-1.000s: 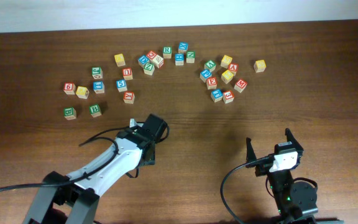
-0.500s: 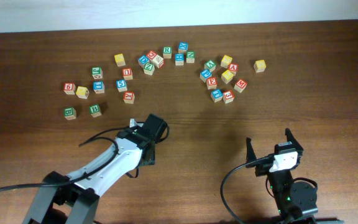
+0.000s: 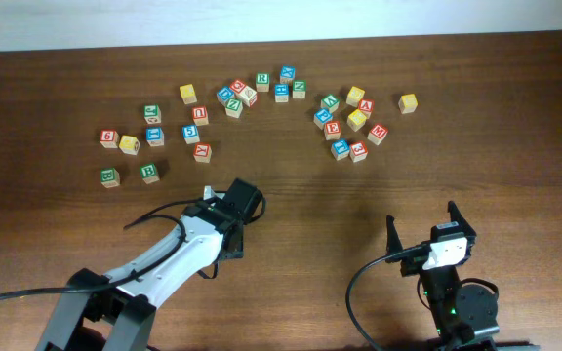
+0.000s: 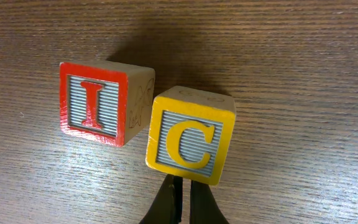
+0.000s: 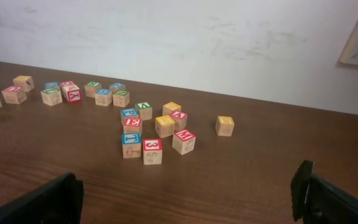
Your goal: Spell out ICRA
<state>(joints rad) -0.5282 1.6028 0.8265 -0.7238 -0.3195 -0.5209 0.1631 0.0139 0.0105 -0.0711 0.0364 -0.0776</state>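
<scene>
In the left wrist view the red-faced "I" cube (image 4: 98,102) and a yellow-faced "C" cube (image 4: 191,137) sit side by side on the table, almost touching, the C slightly nearer and turned. My left gripper (image 4: 184,185) is shut and empty, its tips right at the C cube's near edge. In the overhead view the left gripper (image 3: 247,198) covers both cubes. The green "R" cube (image 3: 262,81) lies at the back centre. The red "A" cube (image 3: 366,105) (image 5: 179,116) is in the right cluster. My right gripper (image 3: 421,218) (image 5: 185,193) stands open and empty near the front edge.
Loose letter and digit cubes lie in three groups along the back: a left group (image 3: 152,136), a middle group (image 3: 237,97) and a right cluster (image 3: 344,127). A lone yellow cube (image 3: 408,102) sits far right. A pale wall (image 5: 179,37) stands behind the table.
</scene>
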